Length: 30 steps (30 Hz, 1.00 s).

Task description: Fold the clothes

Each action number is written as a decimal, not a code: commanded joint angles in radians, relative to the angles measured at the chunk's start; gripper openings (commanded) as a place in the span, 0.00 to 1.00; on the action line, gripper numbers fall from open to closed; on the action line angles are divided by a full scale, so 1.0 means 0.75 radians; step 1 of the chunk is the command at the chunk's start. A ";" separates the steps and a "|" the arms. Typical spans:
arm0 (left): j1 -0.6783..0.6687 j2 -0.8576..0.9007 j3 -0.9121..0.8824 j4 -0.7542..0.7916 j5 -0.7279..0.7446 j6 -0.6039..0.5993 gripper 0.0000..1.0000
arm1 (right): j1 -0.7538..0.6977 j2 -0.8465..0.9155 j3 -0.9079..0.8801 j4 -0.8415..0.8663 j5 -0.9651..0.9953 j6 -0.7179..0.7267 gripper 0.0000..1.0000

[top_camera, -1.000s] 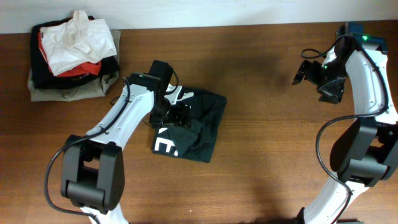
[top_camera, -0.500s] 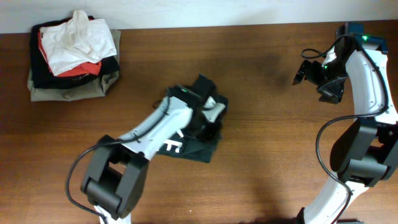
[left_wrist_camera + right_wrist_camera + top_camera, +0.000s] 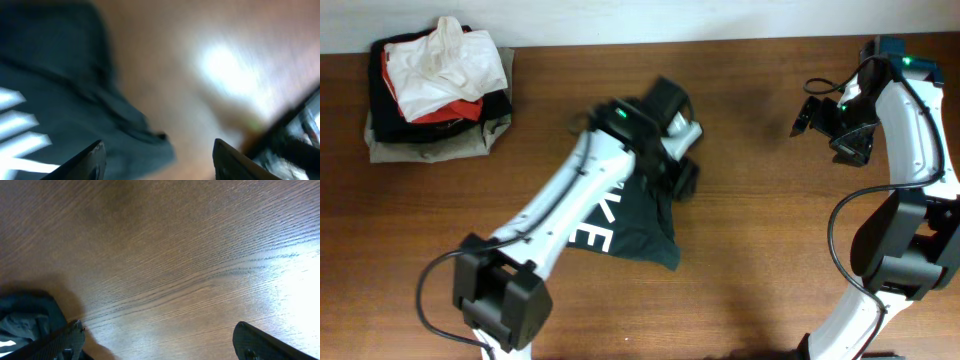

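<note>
Dark garment mid-table, both grippers empty

The dark garment point(image 3: 645, 225) with white lettering lies rumpled around the middle of the table point(image 3: 760, 260), somewhat left of centre, partly under the left arm. The left gripper point(image 3: 682, 180) sits at the garment's far right corner. The left wrist view is blurred, but its fingers point(image 3: 95, 156) seem spread wide with the garment's edge and bare wood between them. The right gripper point(image 3: 802, 120) hangs near the far right corner, jaws wide and holding nothing. A pile of clothes point(image 3: 435, 85) sits in the far left corner.
</note>
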 commanded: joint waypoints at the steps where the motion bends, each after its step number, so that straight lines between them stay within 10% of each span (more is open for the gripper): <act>1: 0.149 0.018 0.045 0.028 -0.126 -0.014 0.71 | -0.004 0.006 0.022 -0.001 0.017 -0.005 0.99; 15: 0.159 0.506 0.045 0.244 0.184 -0.019 0.68 | -0.004 0.006 0.022 -0.001 0.017 -0.005 0.99; 30: 0.057 0.515 0.090 0.361 0.315 -0.019 0.65 | -0.004 0.006 0.022 -0.001 0.017 -0.005 0.99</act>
